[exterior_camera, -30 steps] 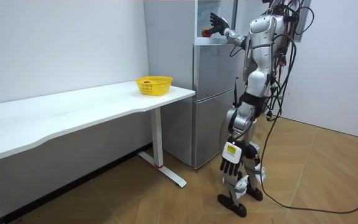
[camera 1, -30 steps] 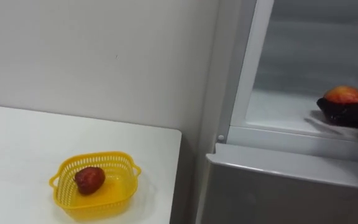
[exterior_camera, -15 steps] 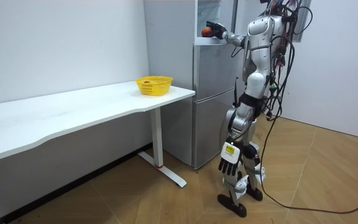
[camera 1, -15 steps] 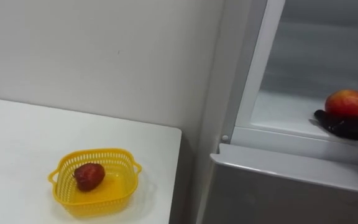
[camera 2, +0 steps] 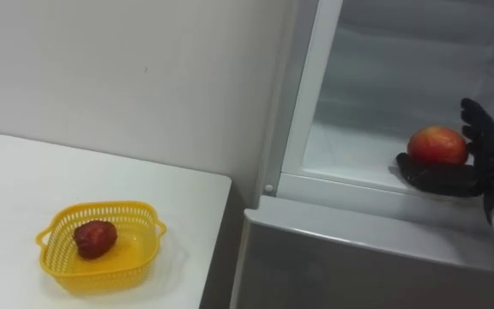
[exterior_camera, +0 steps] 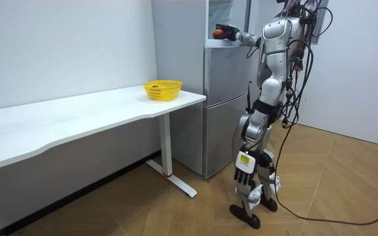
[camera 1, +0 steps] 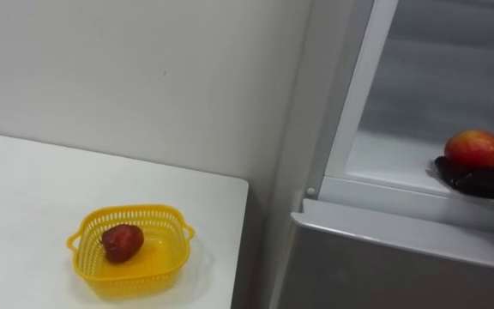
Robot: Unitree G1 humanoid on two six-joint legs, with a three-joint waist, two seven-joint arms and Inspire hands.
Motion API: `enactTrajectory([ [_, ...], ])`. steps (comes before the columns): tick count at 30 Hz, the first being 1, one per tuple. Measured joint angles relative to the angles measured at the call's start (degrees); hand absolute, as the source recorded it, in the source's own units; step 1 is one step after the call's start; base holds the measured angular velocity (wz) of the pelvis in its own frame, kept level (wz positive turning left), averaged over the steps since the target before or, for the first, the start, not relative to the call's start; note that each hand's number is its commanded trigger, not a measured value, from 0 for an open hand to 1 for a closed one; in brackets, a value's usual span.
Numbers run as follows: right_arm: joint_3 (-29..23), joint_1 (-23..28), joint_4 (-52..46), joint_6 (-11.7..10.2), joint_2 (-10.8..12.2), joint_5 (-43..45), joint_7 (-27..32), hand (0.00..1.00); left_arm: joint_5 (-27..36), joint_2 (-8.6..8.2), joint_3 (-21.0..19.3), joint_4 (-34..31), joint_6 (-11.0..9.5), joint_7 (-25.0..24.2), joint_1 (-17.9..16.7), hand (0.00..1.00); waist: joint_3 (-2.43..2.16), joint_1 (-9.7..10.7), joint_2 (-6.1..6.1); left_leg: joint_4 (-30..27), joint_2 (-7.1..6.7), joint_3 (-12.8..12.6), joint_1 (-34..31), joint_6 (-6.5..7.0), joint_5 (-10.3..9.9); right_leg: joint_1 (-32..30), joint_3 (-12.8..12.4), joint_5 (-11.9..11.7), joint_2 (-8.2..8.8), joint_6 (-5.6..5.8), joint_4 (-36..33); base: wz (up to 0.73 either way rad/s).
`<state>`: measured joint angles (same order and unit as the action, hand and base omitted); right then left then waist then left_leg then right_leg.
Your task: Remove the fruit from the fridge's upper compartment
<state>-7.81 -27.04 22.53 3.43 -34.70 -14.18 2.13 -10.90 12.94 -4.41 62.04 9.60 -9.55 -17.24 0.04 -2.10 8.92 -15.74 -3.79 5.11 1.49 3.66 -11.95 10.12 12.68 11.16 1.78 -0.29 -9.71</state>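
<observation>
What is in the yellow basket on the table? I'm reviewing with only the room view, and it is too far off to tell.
Observer: One dark red fruit lies in the basket, toward its left side.
Operator: And up top, what is being grasped?
Observer: A red and yellow apple. The right hand cups it from below, with fingers rising at its right side.
Operator: Where does it sit in there?
Observer: Near the front edge of the white shelf in the open upper compartment.
</observation>
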Motion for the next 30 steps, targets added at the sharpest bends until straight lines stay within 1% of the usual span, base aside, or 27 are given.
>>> enactTrajectory([
  [3,-0.06,-0.01,-0.01,-0.03,-0.47,-0.27,-1.55,1.00,-0.01,0.00,0.00,0.04,0.09,-0.10,0.00,0.00,-0.07,0.04,-0.14,0.02,0.00,0.01,0.00,0.00,0.00,0.02,0.08,0.00,0.01,0.00,-0.01,0.00],
  [9,-0.11,-0.07,-0.01,-0.02,-0.67,-0.47,-2.66,1.00,-0.02,0.00,0.01,0.05,0.44,-0.13,-0.01,0.00,-0.16,0.05,-0.31,0.03,0.01,0.01,0.03,0.00,0.00,0.05,0.08,0.00,0.00,0.00,-0.01,0.00],
  [12,-0.11,-0.06,0.06,-0.02,-1.15,-1.17,-3.68,1.00,0.00,0.07,0.05,0.05,0.43,-0.16,-0.07,0.00,-0.10,0.02,-0.41,0.01,0.02,-0.02,0.08,0.00,0.01,0.12,0.07,0.00,-0.02,0.00,-0.01,0.00],
  [17,-0.21,-0.40,0.08,-0.02,-1.16,-2.53,-2.96,1.00,0.00,0.35,0.06,-0.01,0.37,-0.16,-0.08,0.00,-0.03,0.05,-0.77,0.05,0.03,-0.04,0.14,0.00,0.01,0.10,0.05,0.00,-0.01,0.00,-0.01,0.00],
  [18,-0.21,-0.70,0.08,-0.03,-1.16,-2.96,-2.86,1.00,0.00,0.45,0.06,-0.02,0.34,-0.13,-0.05,0.00,0.06,0.01,-0.90,0.09,0.04,-0.05,0.16,0.00,0.01,0.10,0.05,0.00,-0.01,0.00,-0.01,0.00],
  [22,-0.19,-1.14,0.07,-0.27,-1.16,-3.93,-2.59,1.00,0.02,0.81,0.06,-0.02,0.32,-0.04,-0.03,0.00,0.11,0.00,-0.98,0.13,0.08,-0.05,0.18,0.00,0.01,0.11,0.03,0.00,-0.04,0.00,0.01,0.00],
  [24,-0.14,-1.13,0.06,-0.31,-1.15,-4.63,-2.38,1.00,0.02,1.05,0.03,-0.02,0.30,0.04,0.06,0.00,0.15,-0.32,-1.03,0.15,0.10,-0.14,0.27,-0.01,0.01,0.13,0.00,0.00,-0.04,0.00,0.03,0.00],
  [26,-0.14,-1.13,0.02,-0.31,-1.15,-5.21,-2.28,1.00,-0.01,1.04,-0.02,-0.02,0.22,0.22,0.20,0.00,0.12,-0.50,-0.98,0.27,0.10,-0.26,0.61,0.00,0.01,0.18,-0.25,0.00,-0.04,0.00,0.04,-0.05],
  [28,-0.13,-1.10,-0.07,-0.29,-1.10,-6.11,-2.29,1.00,0.01,1.04,-0.01,-0.02,-0.06,0.48,0.12,0.00,0.24,-0.59,-0.99,0.54,0.07,-0.29,1.16,0.00,0.00,0.83,-0.61,0.00,-0.02,0.00,0.08,-0.02],
  [30,-0.12,-1.10,-0.83,-0.27,-1.02,-6.10,-1.90,1.00,0.01,1.05,-0.07,-0.05,-0.42,0.57,0.17,0.00,0.19,-0.80,-0.97,0.80,0.06,-0.28,1.22,-0.01,0.03,0.75,-1.13,0.01,-0.05,0.00,0.08,-0.02],
])
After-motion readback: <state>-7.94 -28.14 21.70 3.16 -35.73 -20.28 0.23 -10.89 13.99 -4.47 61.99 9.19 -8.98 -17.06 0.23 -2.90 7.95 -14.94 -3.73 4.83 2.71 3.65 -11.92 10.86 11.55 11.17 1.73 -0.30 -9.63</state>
